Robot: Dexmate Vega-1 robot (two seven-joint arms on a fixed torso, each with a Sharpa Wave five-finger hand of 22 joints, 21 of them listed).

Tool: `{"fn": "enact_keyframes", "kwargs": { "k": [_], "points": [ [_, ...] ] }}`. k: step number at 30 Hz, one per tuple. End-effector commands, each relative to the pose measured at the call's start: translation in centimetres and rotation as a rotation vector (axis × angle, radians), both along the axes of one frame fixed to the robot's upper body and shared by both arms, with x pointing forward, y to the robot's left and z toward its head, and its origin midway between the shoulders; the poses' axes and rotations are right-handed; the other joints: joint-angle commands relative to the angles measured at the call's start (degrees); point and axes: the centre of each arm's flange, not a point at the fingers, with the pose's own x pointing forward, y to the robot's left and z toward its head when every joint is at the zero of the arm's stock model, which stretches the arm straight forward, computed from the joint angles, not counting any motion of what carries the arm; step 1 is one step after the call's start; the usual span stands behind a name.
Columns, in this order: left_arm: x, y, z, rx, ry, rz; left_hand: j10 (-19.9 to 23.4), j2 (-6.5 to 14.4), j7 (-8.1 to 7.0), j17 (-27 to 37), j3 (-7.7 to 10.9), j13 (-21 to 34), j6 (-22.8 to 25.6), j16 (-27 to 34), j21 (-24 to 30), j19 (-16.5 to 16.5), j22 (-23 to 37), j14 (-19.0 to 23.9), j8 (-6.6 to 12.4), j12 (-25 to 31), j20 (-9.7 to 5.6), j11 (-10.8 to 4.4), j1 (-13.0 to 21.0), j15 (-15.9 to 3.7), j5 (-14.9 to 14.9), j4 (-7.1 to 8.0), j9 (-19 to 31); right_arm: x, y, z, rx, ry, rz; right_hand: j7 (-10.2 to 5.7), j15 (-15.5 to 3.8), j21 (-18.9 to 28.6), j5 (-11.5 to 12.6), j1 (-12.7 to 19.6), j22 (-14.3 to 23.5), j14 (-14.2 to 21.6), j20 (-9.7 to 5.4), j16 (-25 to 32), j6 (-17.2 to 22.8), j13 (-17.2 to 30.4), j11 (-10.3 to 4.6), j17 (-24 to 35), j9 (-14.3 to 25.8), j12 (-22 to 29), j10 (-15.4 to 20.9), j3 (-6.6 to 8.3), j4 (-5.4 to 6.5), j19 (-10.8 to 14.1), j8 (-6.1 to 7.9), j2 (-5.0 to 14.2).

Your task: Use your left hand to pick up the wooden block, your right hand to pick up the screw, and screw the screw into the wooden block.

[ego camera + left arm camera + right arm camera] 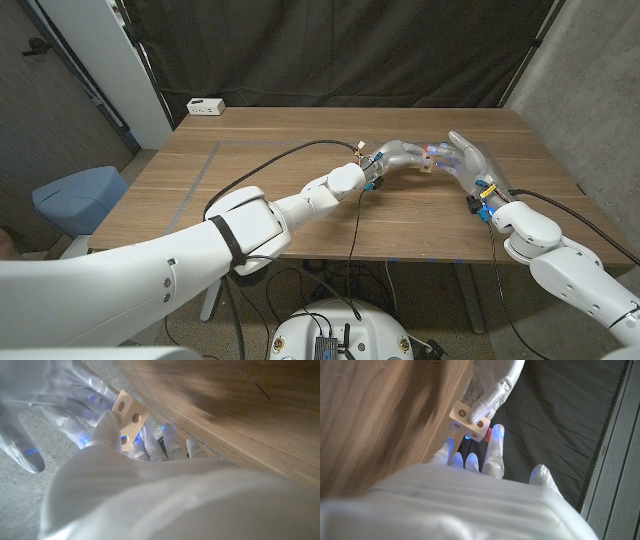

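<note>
Wooden desk, dark curtain behind, white power strip at the far left corner.

Item: block. Pale wood, holes bored in its faces. Location: off the desk, raised above its middle right, between your two hands.

Item: left hand. Holds the block; the left wrist view shows fingers wrapped around it, and the right wrist view shows one fingertip pressed on a holed face.

Item: right hand. Just right of the block, fingers reaching left towards it. A small red piece shows at the block's far side, next to those fingers; probably the screw, though too little is visible to be sure. This hand is open and does not grip it; at most it touches the block.

Relation for your next move: the block lies directly left of the right hand, touching or nearly so. The right hand is the one at the red piece. Judged stage: screw being seated or turned; keep the left hand steady while the right works.
</note>
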Motion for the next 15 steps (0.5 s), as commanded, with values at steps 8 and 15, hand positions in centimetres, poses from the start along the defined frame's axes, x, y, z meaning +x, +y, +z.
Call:
{"fn": "enact_keyframes", "kwargs": {
  "k": [8, 15],
  "points": [
    [0.20, -0.07, 0.12, 0.005, 0.009, 0.012, -0.5, 1.9, -0.88, 0.1, 3.02, -0.1, 1.4, -0.4, 0.1, 0.0, 0.3, -0.7, 0.63, 2.6, 0.26, 0.27, -0.6, -4.26, 0.5, 2.94, 0.1, 0.30, -0.05, 0.22, -0.006, 0.000, 0.035, 0.19, 0.22, 0.2, 0.3, -0.2, 0.1, 0.5, -0.14, 0.3, 1.2, 0.2, -0.03, 0.2, 0.0, 0.2, 0.5, 0.42, 0.31, 0.6, 0.12, 0.56],
    [0.19, -0.04, 0.15, 0.005, 0.006, 0.013, -1.0, 2.0, -1.14, 0.0, 3.26, -0.1, 0.7, -0.6, 0.1, -0.1, 0.3, -1.0, 0.41, 2.3, 0.40, 0.19, -0.6, -4.07, 0.5, 2.93, 0.1, -0.13, -0.61, 0.11, 0.004, -0.003, 0.006, 0.35, 0.32, 0.2, 0.3, -0.3, 0.2, 0.6, -0.11, 0.4, 2.3, 0.2, 0.23, 0.2, 0.1, 0.3, 1.0, 0.45, 0.42, 0.6, 0.33, 0.66]
  ]
}}
